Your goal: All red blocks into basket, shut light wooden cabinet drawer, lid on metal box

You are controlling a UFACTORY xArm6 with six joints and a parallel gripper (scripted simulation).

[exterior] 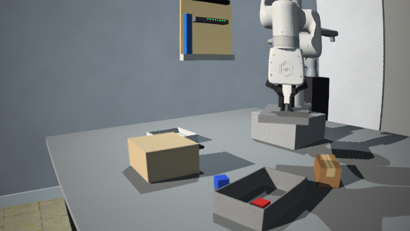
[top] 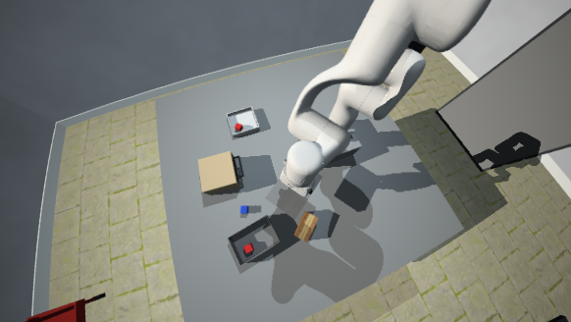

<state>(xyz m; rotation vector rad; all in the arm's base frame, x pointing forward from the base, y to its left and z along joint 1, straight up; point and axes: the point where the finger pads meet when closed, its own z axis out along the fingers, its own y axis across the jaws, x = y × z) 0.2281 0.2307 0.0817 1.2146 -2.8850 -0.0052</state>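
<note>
My gripper (exterior: 286, 106) is shut on the flat grey lid (exterior: 284, 115) and holds it in the air, away from the grey metal box (exterior: 288, 131). In the top view the arm hides the fingers, and only part of the lid (top: 286, 198) shows below the wrist. The dark grey metal box holds one red block (top: 248, 248) (exterior: 261, 202). Another red block (top: 238, 127) lies in a white tray (top: 241, 122). The light wooden cabinet (top: 218, 172) (exterior: 163, 155) stands with its drawer looking shut.
A blue block (top: 244, 210) (exterior: 220, 181) lies between the cabinet and the metal box. A small cardboard box (top: 306, 226) (exterior: 327, 170) stands right of the metal box. The white tray (exterior: 171, 131) sits behind the cabinet. A wall shelf (exterior: 206, 29) hangs at the back.
</note>
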